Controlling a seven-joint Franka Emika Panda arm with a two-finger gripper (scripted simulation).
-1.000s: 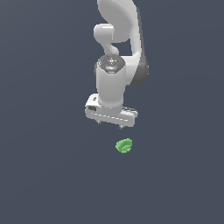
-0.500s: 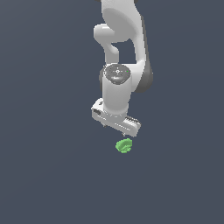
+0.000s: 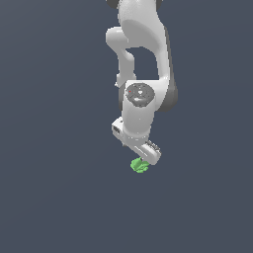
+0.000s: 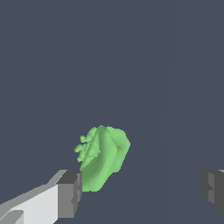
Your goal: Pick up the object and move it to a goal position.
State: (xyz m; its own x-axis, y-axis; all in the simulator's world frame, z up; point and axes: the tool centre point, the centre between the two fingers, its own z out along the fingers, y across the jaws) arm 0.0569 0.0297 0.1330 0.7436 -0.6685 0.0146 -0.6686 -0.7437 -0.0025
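Observation:
The object is a small bright green lumpy blob [image 3: 139,165] lying on the dark grey floor. It also shows large in the wrist view [image 4: 103,157]. My white gripper [image 3: 142,159] hangs right above it, its body covering the blob's upper edge. In the wrist view the gripper [image 4: 142,190] is open: one dark fingertip [image 4: 70,192] stands right beside the blob, the other fingertip [image 4: 214,190] is far from it. The blob lies between the fingers, close to one side. Nothing is gripped.
The floor [image 3: 59,197] is a plain dark grey surface all around. The white arm [image 3: 141,49] rises behind the gripper toward the top of the exterior view.
The gripper has come down and turned over the green blob. One second ago it hung clearly above it; now it reaches the blob's level. The blob has not moved.

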